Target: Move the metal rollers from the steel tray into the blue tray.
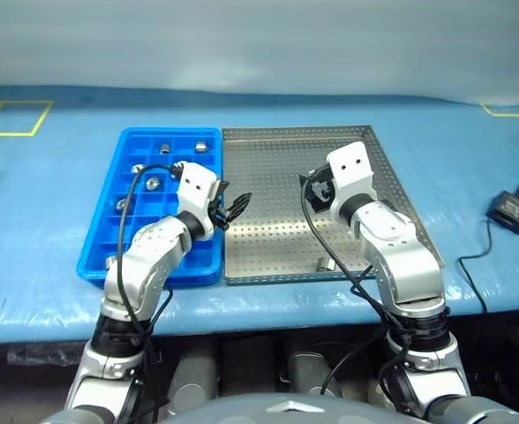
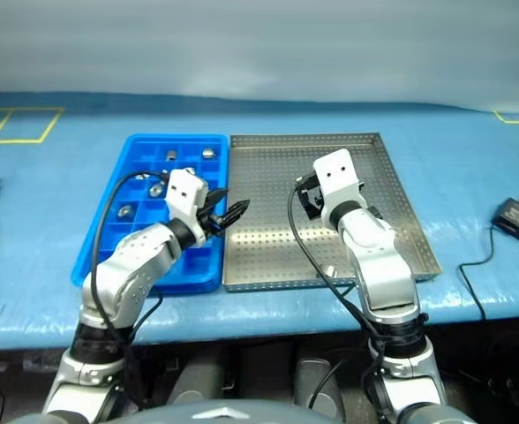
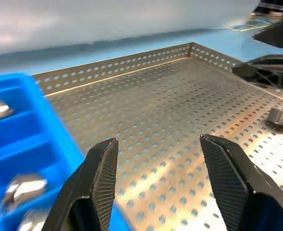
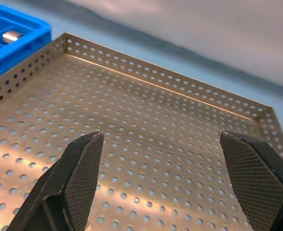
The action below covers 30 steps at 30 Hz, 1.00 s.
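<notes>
Both arms silver-grey metallic, rounded segmented shells with black joint rings near the base. Left hand (image 1: 233, 208): white boxy wrist block with two dark dots, black fingers (image 3: 100, 183) with cross-hatched textured pads. Right hand (image 1: 317, 187): same white block, two dots, black fingers (image 4: 83, 173). Black cables loop along each forearm

Blue-covered table (image 1: 56, 203), pale, perhaps curtained wall (image 1: 259, 44) behind.

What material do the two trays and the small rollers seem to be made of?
The steel tray: looks like grey sheet metal with a dull sheen, punched all over with small holes. The blue tray: probably moulded plastic, bright, smooth and slightly glossy. The rollers, for example one in the steel tray: apparently polished metal, silver and reflective.
</notes>
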{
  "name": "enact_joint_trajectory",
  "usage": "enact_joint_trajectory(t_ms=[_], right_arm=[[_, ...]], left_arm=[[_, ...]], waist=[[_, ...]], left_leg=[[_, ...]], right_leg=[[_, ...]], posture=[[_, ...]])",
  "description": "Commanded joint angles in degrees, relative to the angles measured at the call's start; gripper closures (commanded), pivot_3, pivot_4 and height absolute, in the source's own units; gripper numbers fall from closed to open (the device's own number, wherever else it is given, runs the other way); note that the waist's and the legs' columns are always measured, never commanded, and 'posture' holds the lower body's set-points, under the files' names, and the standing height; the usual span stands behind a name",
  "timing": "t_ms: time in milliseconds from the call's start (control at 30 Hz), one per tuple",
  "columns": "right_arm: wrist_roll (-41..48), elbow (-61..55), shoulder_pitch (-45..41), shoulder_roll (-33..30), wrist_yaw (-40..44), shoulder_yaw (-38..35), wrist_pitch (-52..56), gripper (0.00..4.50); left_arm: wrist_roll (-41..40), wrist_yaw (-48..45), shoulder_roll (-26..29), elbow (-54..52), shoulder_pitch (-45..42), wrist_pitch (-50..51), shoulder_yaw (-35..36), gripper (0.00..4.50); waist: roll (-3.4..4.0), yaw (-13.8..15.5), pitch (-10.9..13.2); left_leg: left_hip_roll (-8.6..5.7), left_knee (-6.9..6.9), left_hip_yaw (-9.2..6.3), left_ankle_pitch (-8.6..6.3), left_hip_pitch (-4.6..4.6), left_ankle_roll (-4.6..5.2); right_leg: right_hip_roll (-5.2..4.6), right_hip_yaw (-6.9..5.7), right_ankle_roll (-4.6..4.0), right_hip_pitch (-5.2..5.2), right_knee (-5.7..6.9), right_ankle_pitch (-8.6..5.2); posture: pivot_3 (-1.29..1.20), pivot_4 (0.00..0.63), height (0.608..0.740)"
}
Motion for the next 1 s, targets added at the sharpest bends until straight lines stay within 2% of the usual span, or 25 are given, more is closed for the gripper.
enact_joint_trajectory(t_ms=[33,167,400,533,833,1000], right_arm=[[-1.5,-6.3,2.5,0.0,-2.3,-0.7,2.2,0.46],[-2.8,-10.0,5.6,0.5,-4.5,-1.1,4.0,0.46],[-4.6,-15.3,9.7,0.1,-6.7,-2.3,6.8,0.46],[-5.3,-17.7,11.2,0.0,-7.2,-2.8,8.6,0.46],[-5.9,-20.5,12.9,0.9,-8.5,-2.8,10.3,0.46],[-6.1,-20.7,13.8,1.2,-8.8,-3.4,10.1,0.46]], left_arm=[[1.6,-2.5,-3.4,11.0,-8.1,-3.7,-2.8,1.55],[4.2,-4.7,-6.2,23.8,-14.6,-7.4,-4.9,1.55],[7.3,-10.1,-10.4,39.3,-20.9,-12.9,-7.3,1.55],[7.2,-11.9,-14.8,49.1,-24.6,-16.2,-5.7,1.55],[12.2,-6.7,-19.6,67.9,-31.4,-25.7,-4.0,1.55],[14.0,-3.2,-20.5,72.8,-33.3,-28.5,-2.5,1.55]], waist=[[-0.01,-0.8,0.0],[0.0,-3.5,0.0],[0.0,-8.7,0.0],[0.0,-11.5,0.0],[0.0,-19.2,0.0],[-0.02,-22.8,0.0]], left_leg=[[0.0,0.0,-0.02,0.0,-0.01,0.0],[-0.04,0.02,0.0,-0.01,-0.02,0.03],[-0.02,0.01,-0.1,-0.02,0.0,0.05],[-0.06,0.01,-0.16,-0.02,0.0,0.1],[-0.13,-0.02,-0.14,0.01,0.07,0.23],[-0.11,-0.08,-0.13,0.06,0.11,0.32]], right_leg=[[0.03,0.0,0.01,0.0,0.0,0.0],[0.03,0.1,0.07,0.01,-0.02,0.04],[0.02,0.18,0.12,-0.03,0.0,0.06],[0.0,0.3,0.23,-0.03,-0.02,0.11],[-0.09,0.56,0.49,0.02,-0.02,0.16],[-0.18,0.68,0.67,0.05,-0.02,0.23]], posture=[[-0.22,0.15,0.74],[-0.3,0.15,0.74],[-0.38,0.15,0.74],[-0.42,0.15,0.74],[-0.49,0.15,0.74],[-0.49,0.15,0.74]])
